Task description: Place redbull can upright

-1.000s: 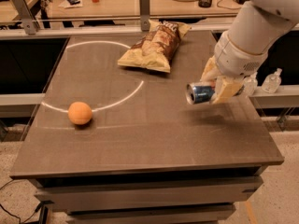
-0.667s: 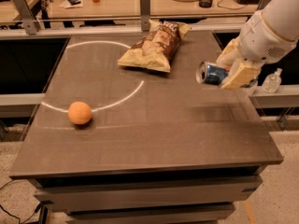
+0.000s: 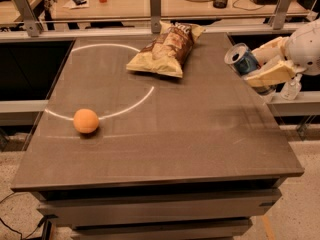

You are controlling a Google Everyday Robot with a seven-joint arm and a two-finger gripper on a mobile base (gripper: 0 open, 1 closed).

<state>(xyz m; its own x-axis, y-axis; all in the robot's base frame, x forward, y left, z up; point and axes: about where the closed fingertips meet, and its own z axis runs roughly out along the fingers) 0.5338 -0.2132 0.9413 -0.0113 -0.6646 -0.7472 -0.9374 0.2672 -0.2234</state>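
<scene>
Redbull can, the slim blue-and-silver metal one [image 3: 241,59], is clamped between the two cream fingers of my gripper [image 3: 254,66]. It is held in the air by the right edge of the dark grey table [image 3: 190,139], tilted about halfway to upright with one silver end turned toward the camera.

To do this step well, I judge that I need to rotate the wrist until the can's long axis is vertical. Then I bring it inward over bare tabletop, lower it until the bottom end sits flat, and only then open the fingers. The round orange ball [image 3: 86,121] at the near left is well apart. The crumpled brown-and-yellow chip bag [image 3: 165,51] further back is the closer thing to avoid. A tall, narrow can tips easily, so I want a slow, straight release.

My arm is cut off by the right edge. The fingers cover much of the can's body and its far end. I cannot tell whether it hangs over the table or just outside it. A small pale bottle [image 3: 290,88] sits behind the gripper, and the clutter on the far wooden desk [image 3: 125,6] is hard to make out.
</scene>
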